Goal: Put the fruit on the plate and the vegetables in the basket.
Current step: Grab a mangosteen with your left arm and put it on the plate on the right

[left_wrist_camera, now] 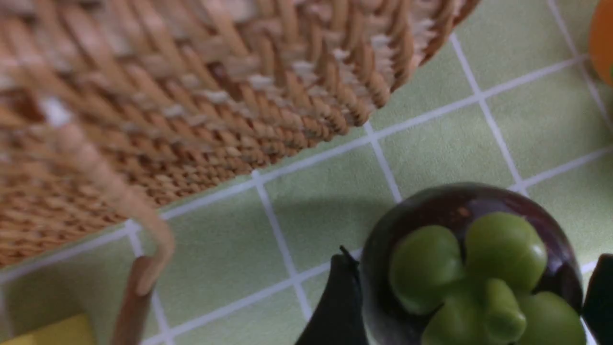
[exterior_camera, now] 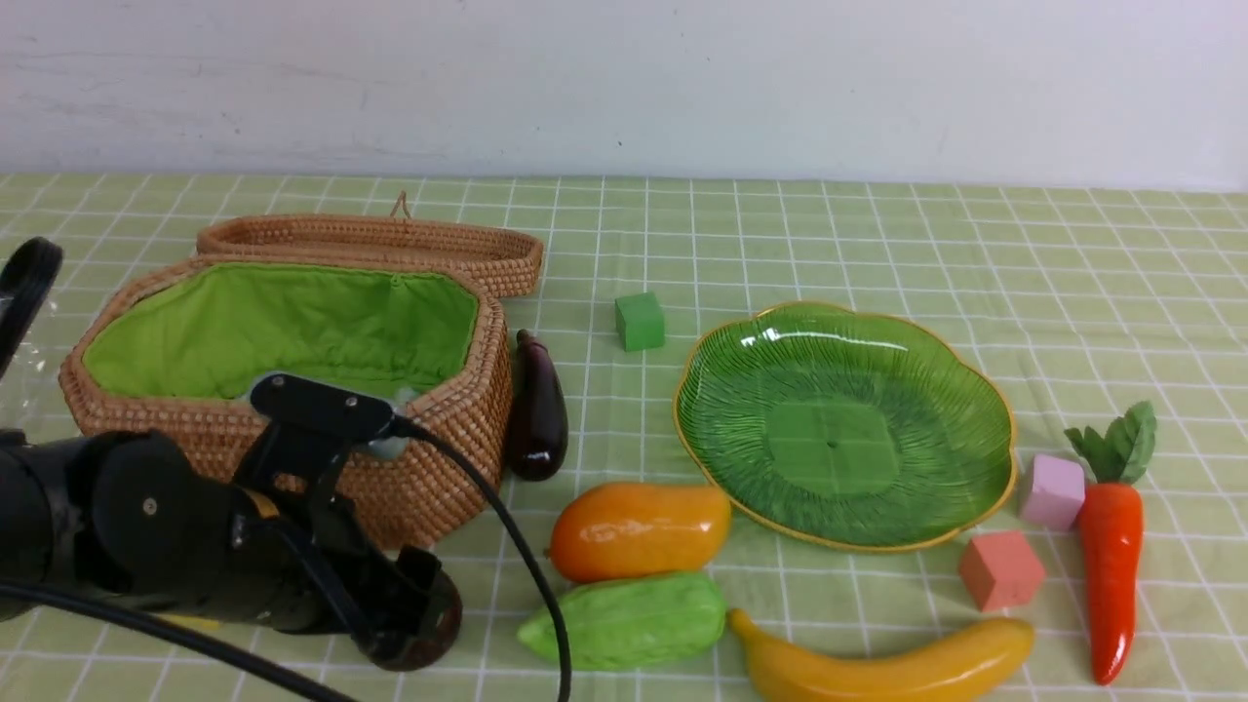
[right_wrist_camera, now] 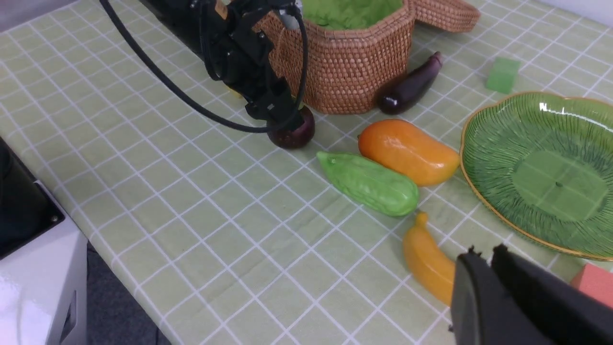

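Btwn L jaws: mangosteen (left_wrist_camera: 474, 268)

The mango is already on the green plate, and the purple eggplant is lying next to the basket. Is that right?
Not quite. The mango is not on the plate. It lies on the tablecloth beside the plate, which has nothing on it. The front view shows this. The eggplant does lie next to the basket.

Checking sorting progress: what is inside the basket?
Only the basket's green lining shows, nothing visible on it. Its front wall hides the nearer floor.
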